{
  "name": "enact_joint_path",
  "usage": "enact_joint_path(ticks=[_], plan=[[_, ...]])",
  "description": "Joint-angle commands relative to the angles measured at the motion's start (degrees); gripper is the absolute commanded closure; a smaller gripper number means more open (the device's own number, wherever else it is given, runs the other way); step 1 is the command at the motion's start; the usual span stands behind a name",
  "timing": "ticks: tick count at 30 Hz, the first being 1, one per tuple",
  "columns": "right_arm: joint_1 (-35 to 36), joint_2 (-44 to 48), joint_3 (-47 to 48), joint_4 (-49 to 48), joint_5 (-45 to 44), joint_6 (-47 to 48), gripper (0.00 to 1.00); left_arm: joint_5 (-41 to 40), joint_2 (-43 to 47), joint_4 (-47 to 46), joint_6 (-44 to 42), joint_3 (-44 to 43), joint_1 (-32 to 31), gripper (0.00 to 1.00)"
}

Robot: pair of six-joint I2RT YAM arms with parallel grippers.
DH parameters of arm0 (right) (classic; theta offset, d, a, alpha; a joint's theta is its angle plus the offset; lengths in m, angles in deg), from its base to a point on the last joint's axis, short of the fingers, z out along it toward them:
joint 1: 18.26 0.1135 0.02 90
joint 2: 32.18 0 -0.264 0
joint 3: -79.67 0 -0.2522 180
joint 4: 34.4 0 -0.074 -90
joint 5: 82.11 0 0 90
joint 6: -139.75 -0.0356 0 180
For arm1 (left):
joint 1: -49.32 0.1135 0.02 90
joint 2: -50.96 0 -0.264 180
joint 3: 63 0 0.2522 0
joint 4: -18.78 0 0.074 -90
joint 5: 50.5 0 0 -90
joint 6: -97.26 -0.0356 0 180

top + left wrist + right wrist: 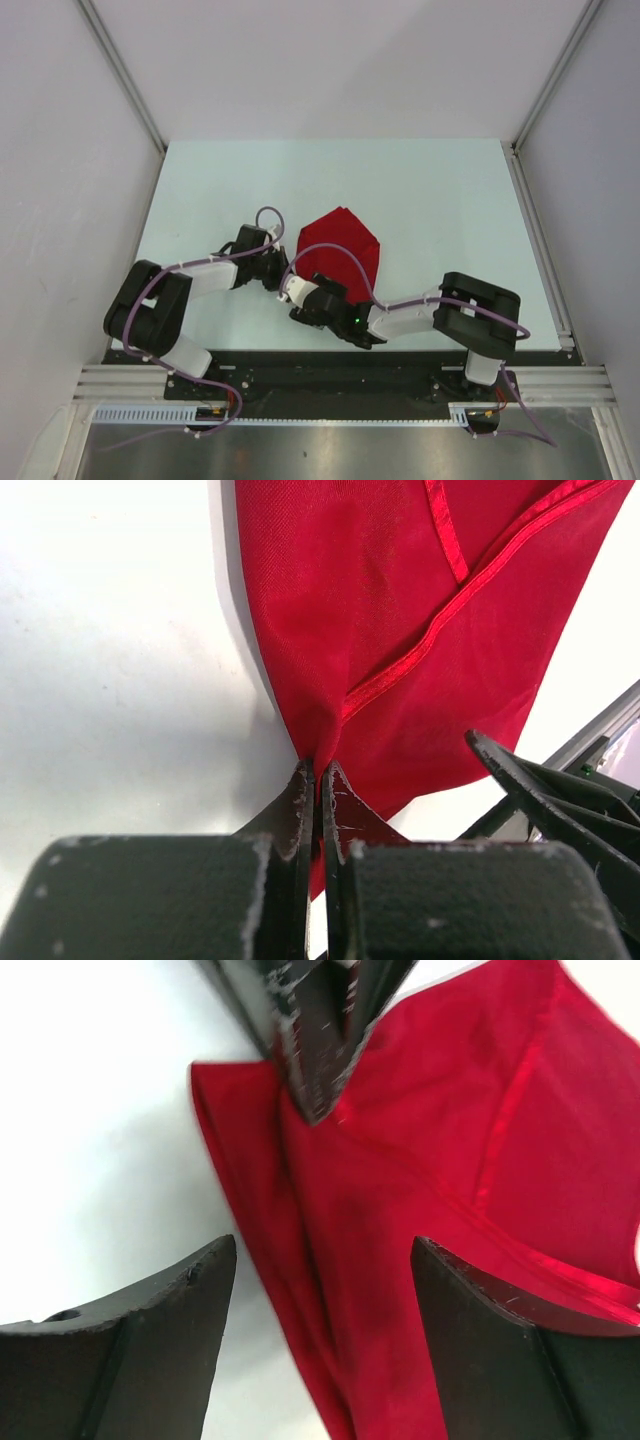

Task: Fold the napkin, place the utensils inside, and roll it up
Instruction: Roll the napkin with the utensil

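Pale mint table (430, 190), white walls (330, 60) on three sides, aluminium rail (560, 380) along near edge. Purple cables (352, 268) loop over both arms, one arcing across napkin in top view. Napkin (342, 248) sits mid-table, red, folded, shiny hems showing. Left gripper (318, 772) pressed together, pinching napkin's near corner, cloth tented above table. Right gripper (320, 1260) spread wide just beside it, fingers either side of cloth, gripping nothing. Both wrists crowd napkin's near-left edge.
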State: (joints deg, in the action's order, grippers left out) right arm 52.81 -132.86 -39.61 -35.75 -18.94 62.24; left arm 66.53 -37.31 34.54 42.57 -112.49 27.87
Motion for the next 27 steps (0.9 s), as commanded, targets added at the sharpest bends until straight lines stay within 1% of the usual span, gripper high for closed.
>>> enact_joint_path(ticks=[1,4,5,7,8,9,10,11,12,13,14,15,17,18,19,20,21,25,27], plan=[[0.48,-3.90,0.76,-1.23,-7.62,1.92,0.25,1.27,-0.68,0.64,-1.65,-1.54,0.36,1.00],[0.21,-4.61,0.76,-0.89,-7.45,1.57,0.30,1.45,-0.76,0.37,-1.47,-1.63,0.36,1.00],[0.04,-4.78,0.76,-0.62,-6.84,1.40,0.41,1.45,-0.76,0.20,-1.56,-1.63,0.36,1.00],[-0.31,-4.79,0.76,0.08,-4.47,1.13,0.51,1.80,-1.03,0.11,-1.47,-1.80,0.36,1.00],[-0.66,-4.70,0.76,0.43,-3.33,1.22,0.61,2.06,-1.03,-0.33,-1.30,-1.80,0.36,1.00],[-0.93,-4.44,0.68,0.87,0.16,1.31,0.65,2.33,-1.03,-0.50,-1.30,-1.72,0.36,1.00],[-1.19,-3.82,0.76,1.92,1.85,1.39,0.69,2.59,-1.11,-0.85,-1.30,-1.72,0.36,1.00],[-1.72,-3.47,0.94,2.63,3.70,1.31,0.79,2.94,-1.20,-1.47,-1.12,-1.63,0.36,1.00],[-2.16,-3.12,1.20,3.50,7.19,1.13,0.86,3.64,-1.20,-1.73,-1.03,-1.54,0.36,0.95],[-2.68,-2.24,1.90,5.60,9.06,0.61,0.94,3.65,-1.12,-1.74,-1.12,-1.54,0.36,0.86],[-3.91,-1.63,2.43,6.75,10.82,0.00,1.00,3.65,-0.94,-1.74,-1.12,-1.63,0.45,0.62],[-4.62,-1.01,2.78,7.90,14.75,-0.53,1.00,3.47,-0.50,-1.74,-1.03,-1.63,0.62,0.48],[-6.46,0.83,4.80,12.29,18.72,-2.89,1.00,1.46,1.59,-3.48,-0.77,-1.45,1.58,0.23],[-8.47,1.28,5.59,13.78,22.83,-3.61,1.00,0.49,2.48,-3.67,-0.59,-1.10,1.94,0.20],[-9.79,1.71,6.47,17.45,24.88,-4.48,1.00,-2.13,3.27,-3.58,-0.77,-0.84,2.38,0.18],[-10.85,2.33,8.13,18.88,26.29,-5.89,1.00,-3.46,5.19,-3.23,-1.03,-0.66,2.82,0.16],[-13.12,2.42,9.02,21.59,30.65,-6.42,1.00,-4.86,6.00,-3.06,-1.38,-0.05,2.82,0.16],[-18.14,1.20,13.85,26.53,39.56,-8.97,1.00,-11.02,10.13,-3.23,-2.26,2.58,2.82,0.15],[-20.26,-0.73,16.48,28.90,45.07,-10.29,1.00,-12.52,13.71,-5.94,-2.70,5.65,2.82,0.15]])
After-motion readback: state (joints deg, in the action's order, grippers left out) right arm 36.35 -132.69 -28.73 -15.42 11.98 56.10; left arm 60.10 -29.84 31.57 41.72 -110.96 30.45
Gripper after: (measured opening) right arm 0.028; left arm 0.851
